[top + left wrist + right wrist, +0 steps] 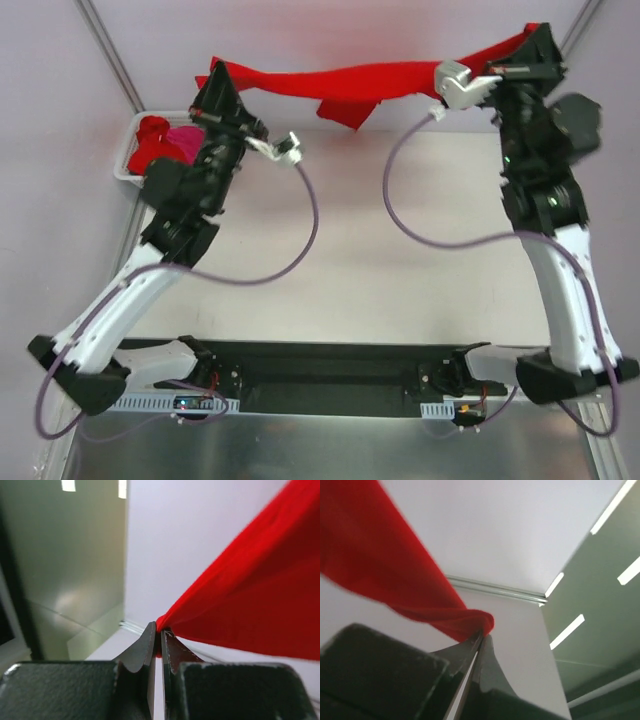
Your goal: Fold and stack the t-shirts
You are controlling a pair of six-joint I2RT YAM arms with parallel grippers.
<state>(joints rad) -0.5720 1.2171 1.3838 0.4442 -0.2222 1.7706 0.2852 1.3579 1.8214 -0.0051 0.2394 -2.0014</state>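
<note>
Soft matt red cloth t-shirt; smooth white table.

Three t-shirts: one stretched red t-shirt, one bunched red t-shirt, one magenta-pink t-shirt. One white basket at the table's far left corner. Two grippers: left gripper, right gripper.

We see a plain bright red soft cloth t-shirt, a crumpled pink cloth t-shirt and a white plastic basket.
</note>
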